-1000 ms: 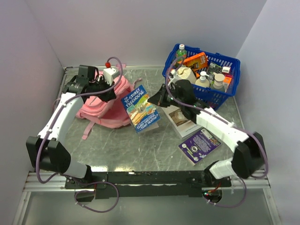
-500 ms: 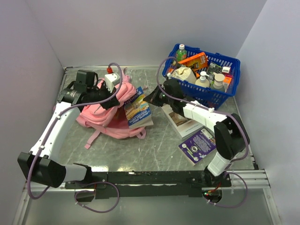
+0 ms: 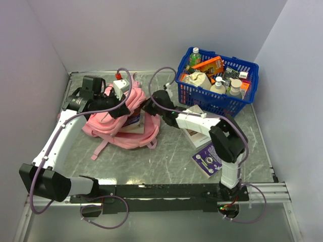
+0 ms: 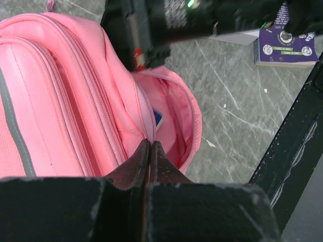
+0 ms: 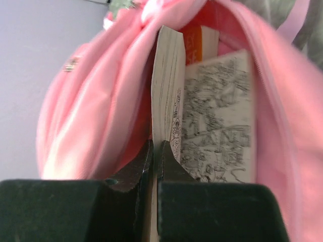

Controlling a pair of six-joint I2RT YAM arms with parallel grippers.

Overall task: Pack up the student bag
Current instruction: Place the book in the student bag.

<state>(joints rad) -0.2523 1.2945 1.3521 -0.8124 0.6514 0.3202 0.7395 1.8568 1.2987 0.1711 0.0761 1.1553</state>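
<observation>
Student bag (image 3: 115, 132) lies on the bench (image 3: 166, 156), left of centre, its mouth facing right. Left hand (image 4: 150, 154) is pinched shut on the fabric rim of the opening — rim raised. Right hand (image 5: 155, 151) is clamped on a book (image 5: 214, 131) — the book is partly inside the bag's mouth. Blue basket (image 3: 242, 103) sits well apart, far right.

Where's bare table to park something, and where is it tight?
Bare table in the front middle, between the student bag and the purple book; a smaller patch right of that book, in front of the blue basket. Crowded at the bag's mouth, where the left gripper pinches the rim and the right gripper holds a book.
</observation>
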